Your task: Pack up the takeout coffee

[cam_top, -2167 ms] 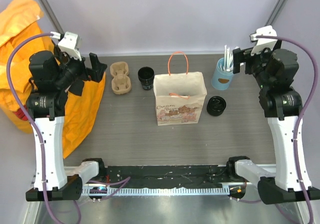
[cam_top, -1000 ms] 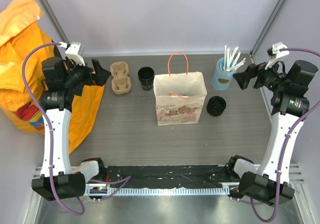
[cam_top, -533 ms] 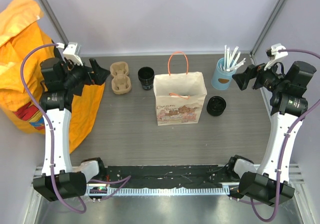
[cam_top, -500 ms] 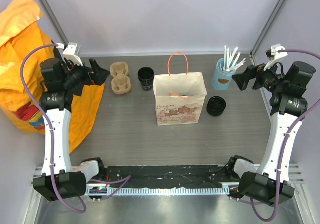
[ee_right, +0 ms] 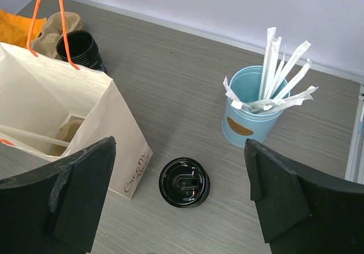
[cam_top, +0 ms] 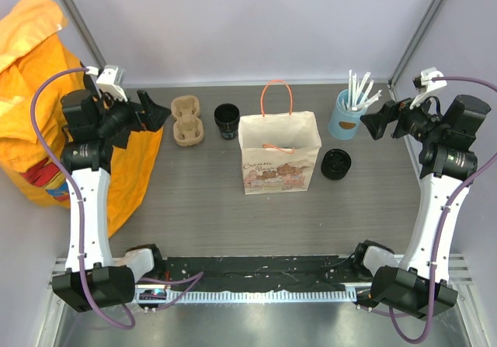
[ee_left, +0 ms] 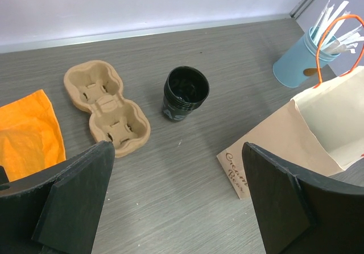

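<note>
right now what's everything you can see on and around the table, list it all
black cup: 1, black, open with no lid on it, back of table between carrier and bag
black lid: 1, black, flat on table right of bag
paper bag: 1, cream with orange handles, upright and open, table centre
cup carrier: 1, brown pulp, empty, back left
straw cup: 1, light blue, holds white wrapped straws, back right
orange fabric: 1, orange, draped at table's left edge
table: 1, grey wood grain
left fingers: 2, black, open, empty, back left
right fingers: 2, black, open, empty, back right
</note>
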